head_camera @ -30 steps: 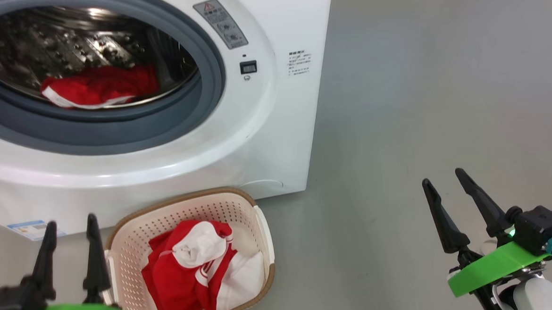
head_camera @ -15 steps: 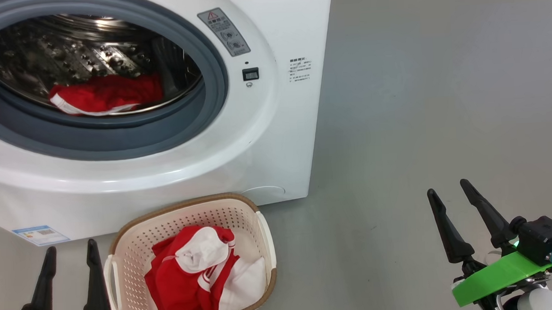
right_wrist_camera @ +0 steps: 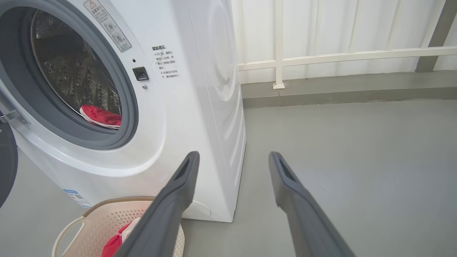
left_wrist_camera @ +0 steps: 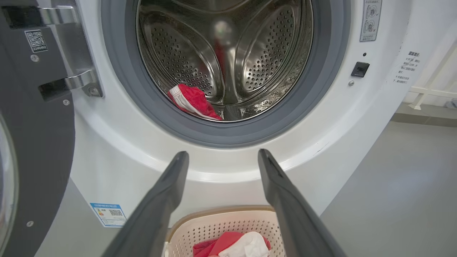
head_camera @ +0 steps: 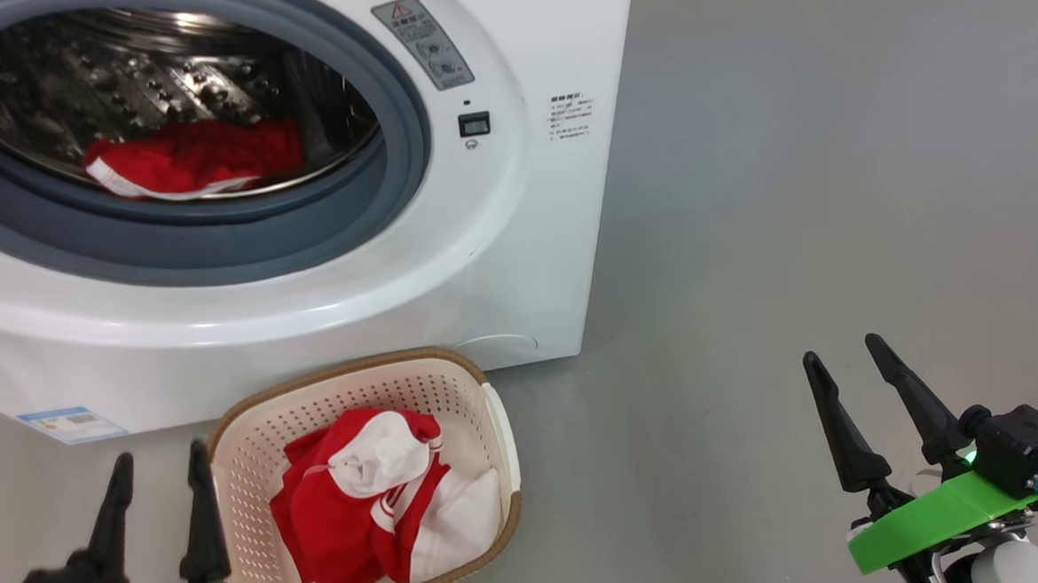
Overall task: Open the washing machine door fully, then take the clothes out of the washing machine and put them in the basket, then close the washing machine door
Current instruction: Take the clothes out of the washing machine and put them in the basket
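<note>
The white washing machine (head_camera: pixel 498 239) stands open, and its black-rimmed door (left_wrist_camera: pixel 32 142) is swung out to the left. One red piece of the clothes (head_camera: pixel 192 157) lies at the front of the steel drum. It also shows as red cloth (left_wrist_camera: pixel 192 101) in the left wrist view. More red-and-white clothes (head_camera: pixel 379 503) sit in the cream basket (head_camera: pixel 347 394) on the floor below the opening. My left gripper (head_camera: pixel 160 452) is open and empty just left of the basket, pointing at the drum. My right gripper (head_camera: pixel 842 351) is open and empty over bare floor to the right.
Grey floor (head_camera: pixel 789 180) stretches to the right of the machine. A white railing (right_wrist_camera: pixel 321 57) and a low kerb run behind it. A blue label (head_camera: pixel 71 424) is stuck low on the machine's front.
The head view bobbed slightly. My left gripper sank lower in that view and edged right toward the basket. The right gripper barely moved, and the clothes lie as before.
</note>
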Robot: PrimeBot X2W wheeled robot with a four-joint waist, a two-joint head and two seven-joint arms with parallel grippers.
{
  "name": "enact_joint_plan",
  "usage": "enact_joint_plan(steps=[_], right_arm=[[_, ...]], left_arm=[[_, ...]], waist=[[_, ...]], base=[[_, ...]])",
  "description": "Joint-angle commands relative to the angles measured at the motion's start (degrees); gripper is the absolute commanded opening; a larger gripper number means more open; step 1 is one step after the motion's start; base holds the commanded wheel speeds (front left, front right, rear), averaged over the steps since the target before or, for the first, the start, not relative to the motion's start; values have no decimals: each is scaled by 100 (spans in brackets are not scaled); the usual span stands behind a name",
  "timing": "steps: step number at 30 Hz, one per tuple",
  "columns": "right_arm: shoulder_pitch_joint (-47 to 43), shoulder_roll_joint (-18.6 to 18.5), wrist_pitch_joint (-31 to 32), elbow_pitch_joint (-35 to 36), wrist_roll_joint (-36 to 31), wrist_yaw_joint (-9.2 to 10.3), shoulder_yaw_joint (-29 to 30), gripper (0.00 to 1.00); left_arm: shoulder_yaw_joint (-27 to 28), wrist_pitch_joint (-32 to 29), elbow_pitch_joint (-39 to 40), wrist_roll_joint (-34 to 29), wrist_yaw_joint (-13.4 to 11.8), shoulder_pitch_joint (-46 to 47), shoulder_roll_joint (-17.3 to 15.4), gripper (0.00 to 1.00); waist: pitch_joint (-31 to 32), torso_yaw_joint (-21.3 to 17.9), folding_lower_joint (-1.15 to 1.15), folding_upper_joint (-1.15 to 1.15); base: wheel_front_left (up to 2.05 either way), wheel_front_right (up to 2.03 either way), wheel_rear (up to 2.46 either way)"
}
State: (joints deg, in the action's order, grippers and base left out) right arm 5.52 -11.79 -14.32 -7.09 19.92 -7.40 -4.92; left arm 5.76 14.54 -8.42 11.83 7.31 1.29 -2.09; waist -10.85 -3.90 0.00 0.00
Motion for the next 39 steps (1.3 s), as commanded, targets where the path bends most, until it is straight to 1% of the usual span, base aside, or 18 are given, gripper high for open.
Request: enact_joint_plan(steps=[1,8,12,19,20,24,25,33,37,39], right_arm=[[41,-31,-68,163,-2,-9,-104,100],[224,46,-68,185,-11,-9,-170,100],[371,99,-68,187,-10,-9,-235,100],[660,201,-68,207,3,-9,-301,100],[731,228,-68,219,14,-9,-295,100],[824,281,-68,234,20,-9,-285,100],[824,281,-68,234,20,-9,-285,100],[1008,362,-68,255,29,-9,-288,100],[1060,403,-68,260,29,-9,-292,100],[1083,419,-68,259,31,-9,-305,100]], left_arm=[[115,46,41,-47,16,351,-112,100],[-226,28,-543,-409,17,1249,-401,100],[-427,-124,-882,-667,-14,1927,-567,100],[-752,-609,-1465,-1126,-85,3175,-863,100],[-813,-781,-1647,-1233,-119,3516,-938,100],[-969,-1212,-2069,-1532,-233,4143,-1112,100],[-969,-1212,-2069,-1532,-233,4143,-1112,100],[-1239,-1897,-2929,-2018,-383,5272,-1446,100],[-1401,-2093,-3324,-2246,-476,5720,-1552,100],[-1473,-2166,-3577,-2337,-481,5948,-1628,100]], waist=[[-95,36,0,0],[-397,32,0,0],[-601,-8,0,0],[-973,-124,0,0],[-1076,-158,0,0],[-1240,-215,0,0],[-1240,-215,0,0],[-1517,-338,0,0],[-1612,-380,0,0],[-1655,-405,0,0]], base=[[0,0,0],[0,0,0],[0,0,0],[0,0,0],[0,0,0],[0,0,0],[0,0,0],[0,0,0],[0,0,0],[0,0,0]])
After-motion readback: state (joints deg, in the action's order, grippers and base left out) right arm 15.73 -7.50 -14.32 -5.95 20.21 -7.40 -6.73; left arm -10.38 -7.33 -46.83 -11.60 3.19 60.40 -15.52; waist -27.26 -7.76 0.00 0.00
